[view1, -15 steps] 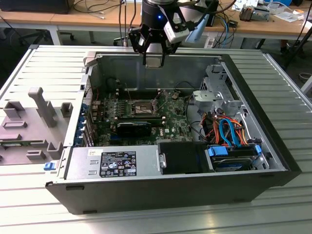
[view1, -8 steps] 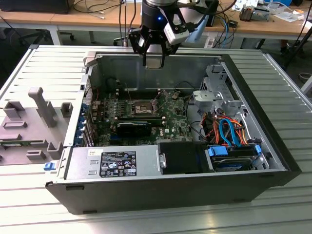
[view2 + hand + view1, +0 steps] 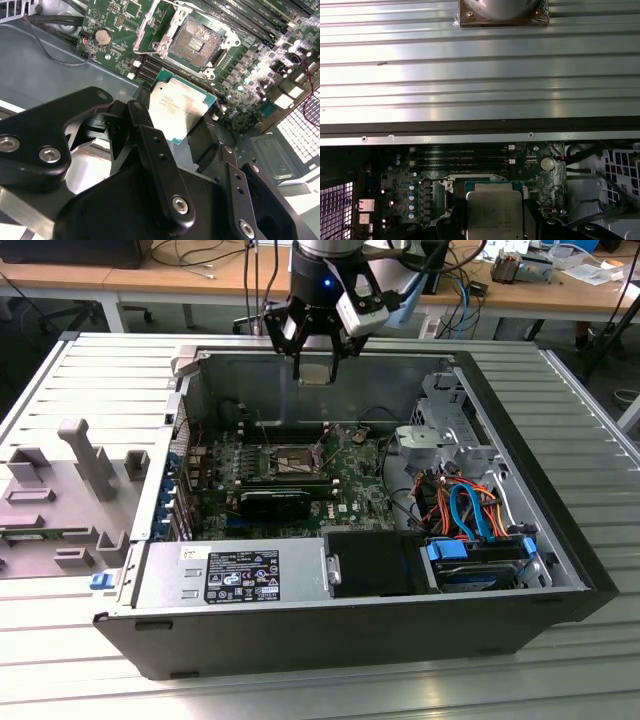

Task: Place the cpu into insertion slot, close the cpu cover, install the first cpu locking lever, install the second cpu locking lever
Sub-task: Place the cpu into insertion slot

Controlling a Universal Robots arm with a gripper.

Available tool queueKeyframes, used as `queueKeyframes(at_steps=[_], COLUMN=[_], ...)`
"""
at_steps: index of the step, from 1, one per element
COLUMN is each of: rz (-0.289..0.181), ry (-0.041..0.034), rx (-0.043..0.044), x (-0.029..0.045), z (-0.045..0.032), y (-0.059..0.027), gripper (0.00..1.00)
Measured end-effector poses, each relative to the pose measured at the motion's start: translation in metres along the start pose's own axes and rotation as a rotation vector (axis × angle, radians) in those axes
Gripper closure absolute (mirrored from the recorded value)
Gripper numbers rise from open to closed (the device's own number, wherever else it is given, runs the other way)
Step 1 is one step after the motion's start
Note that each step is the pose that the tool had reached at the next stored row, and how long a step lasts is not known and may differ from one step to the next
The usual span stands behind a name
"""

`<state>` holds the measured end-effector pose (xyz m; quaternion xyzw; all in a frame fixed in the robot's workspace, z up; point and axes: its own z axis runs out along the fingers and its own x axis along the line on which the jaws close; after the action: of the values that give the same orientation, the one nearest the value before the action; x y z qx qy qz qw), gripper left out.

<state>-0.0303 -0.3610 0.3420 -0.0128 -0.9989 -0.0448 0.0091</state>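
cpu (image 3: 181, 107) pinched by its edges in the hand (image 3: 317, 368), insertion slot (image 3: 195, 45) uncovered well below, past the chip's far edge.

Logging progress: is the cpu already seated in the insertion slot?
No, in the second wrist view the cpu sits clamped in the gripper, apart from the insertion slot, whose dark centre lies bare.

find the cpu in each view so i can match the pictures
exterior view: the cpu gripped high above the motherboard.
second wrist view: cpu next to the empty insertion slot.
first wrist view: cpu in front of the motherboard.
shared landmark: the green motherboard.
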Motion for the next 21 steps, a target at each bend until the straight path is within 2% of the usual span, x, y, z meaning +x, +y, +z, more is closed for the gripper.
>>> queueKeyframes(at_steps=[21], rz=[0.0], ry=[0.0], rx=[0.0], x=[-0.0002], z=[0.0045], y=[-0.0045], gripper=[0.45])
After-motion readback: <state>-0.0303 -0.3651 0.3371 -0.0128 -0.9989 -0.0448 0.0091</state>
